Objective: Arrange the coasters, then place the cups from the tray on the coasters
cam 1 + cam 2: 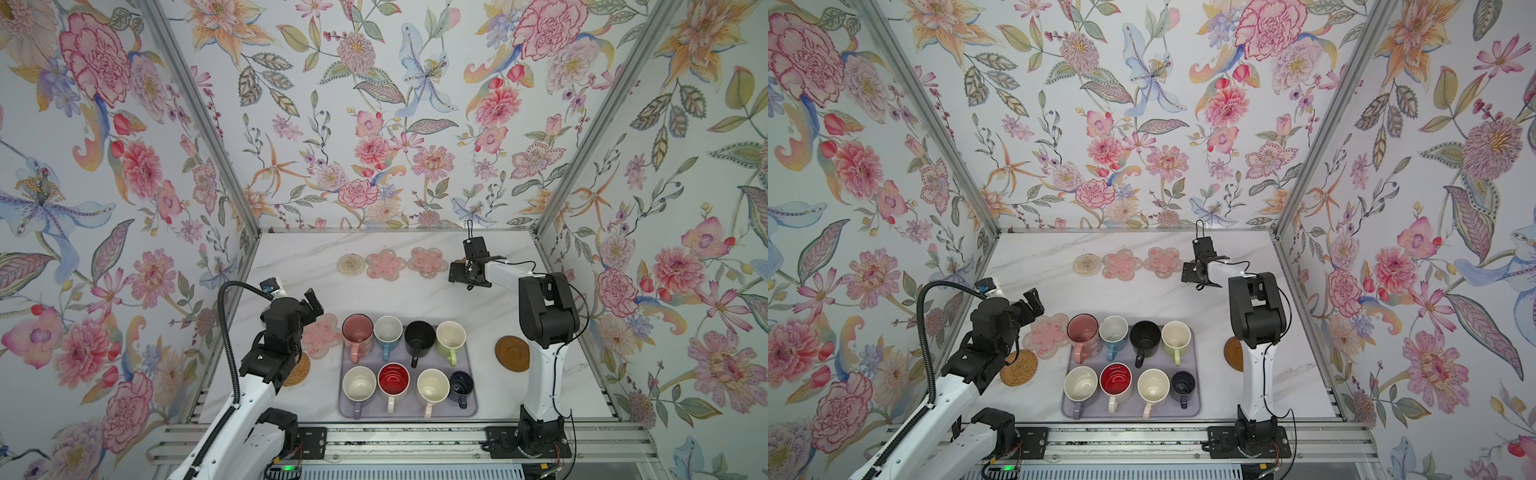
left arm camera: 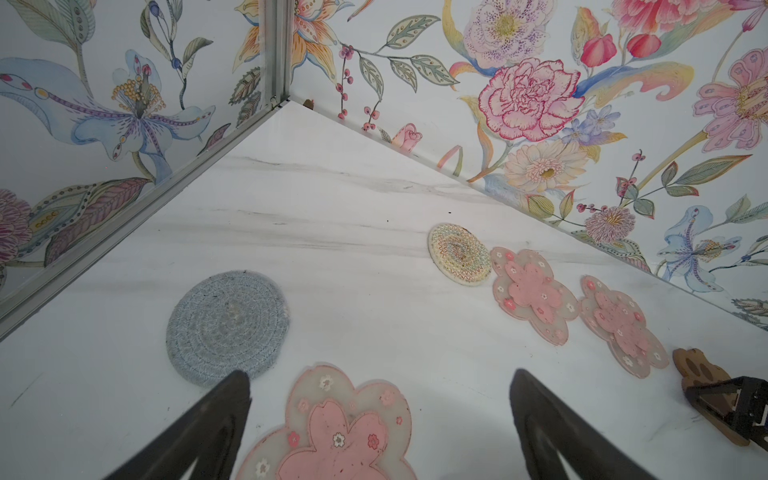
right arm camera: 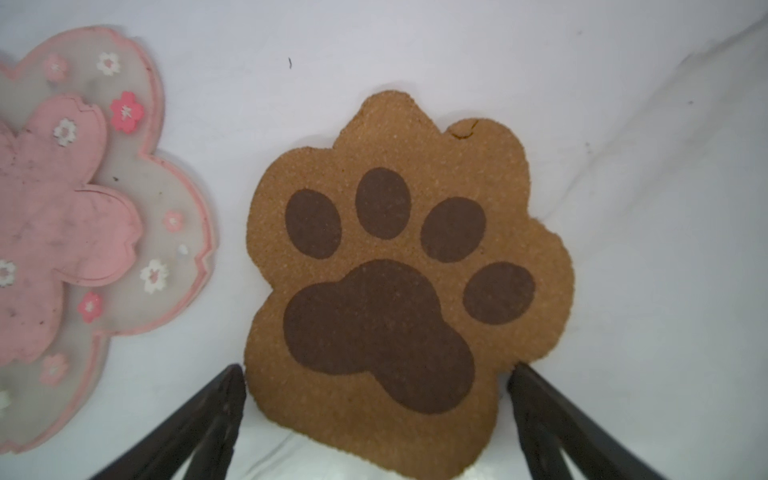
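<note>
Several cups stand on the lavender tray [image 1: 468, 365], among them a pink one [image 1: 357, 330], a black one [image 1: 419, 336] and one with a red inside [image 1: 393, 380]. At the back lie a round cream woven coaster [image 1: 351, 264] and two pink flower coasters [image 1: 385, 264] [image 1: 427, 262]. My right gripper [image 3: 377, 368] is open, its fingers either side of the brown paw coaster [image 3: 407, 266], which lies flat beside that row. My left gripper [image 2: 380, 374] is open above a third pink flower coaster [image 2: 332, 432], next to a grey knitted coaster [image 2: 227, 326].
A woven rattan coaster [image 1: 297, 370] lies left of the tray, partly under my left arm. A brown wooden disc coaster [image 1: 512, 352] lies right of the tray, beside the right arm's base. Flowered walls with metal posts close in the marble table [image 1: 415, 299] on three sides.
</note>
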You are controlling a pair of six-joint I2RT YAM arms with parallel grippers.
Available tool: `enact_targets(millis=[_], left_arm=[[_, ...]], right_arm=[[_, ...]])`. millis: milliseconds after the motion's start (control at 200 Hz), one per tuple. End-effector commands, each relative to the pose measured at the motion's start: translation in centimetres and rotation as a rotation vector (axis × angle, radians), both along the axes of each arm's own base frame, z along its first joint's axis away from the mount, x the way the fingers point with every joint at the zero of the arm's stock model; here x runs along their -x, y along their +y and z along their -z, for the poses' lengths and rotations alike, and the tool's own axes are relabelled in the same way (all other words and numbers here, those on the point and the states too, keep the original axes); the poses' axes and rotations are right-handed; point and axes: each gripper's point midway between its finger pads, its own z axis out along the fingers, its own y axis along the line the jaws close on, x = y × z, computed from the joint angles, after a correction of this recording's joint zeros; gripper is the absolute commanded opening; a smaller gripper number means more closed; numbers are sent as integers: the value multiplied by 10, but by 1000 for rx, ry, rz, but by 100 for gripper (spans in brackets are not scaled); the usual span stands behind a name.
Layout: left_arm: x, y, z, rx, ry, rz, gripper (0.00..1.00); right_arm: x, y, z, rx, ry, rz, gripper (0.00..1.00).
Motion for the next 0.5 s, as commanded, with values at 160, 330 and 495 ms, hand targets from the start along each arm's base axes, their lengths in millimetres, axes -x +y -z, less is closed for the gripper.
enact_targets(millis=[160,330,495], left_arm=[[0,3,-1,6,12,-13,99],[0,3,0,5,14,-14,99],[1,4,3,-12,35,-9,99]], right_arm=[[1,4,25,-38,82,-37,99],[-7,5,10,-48,51,-34,99],[-13,6,-33,-80,-24,-26,99]])
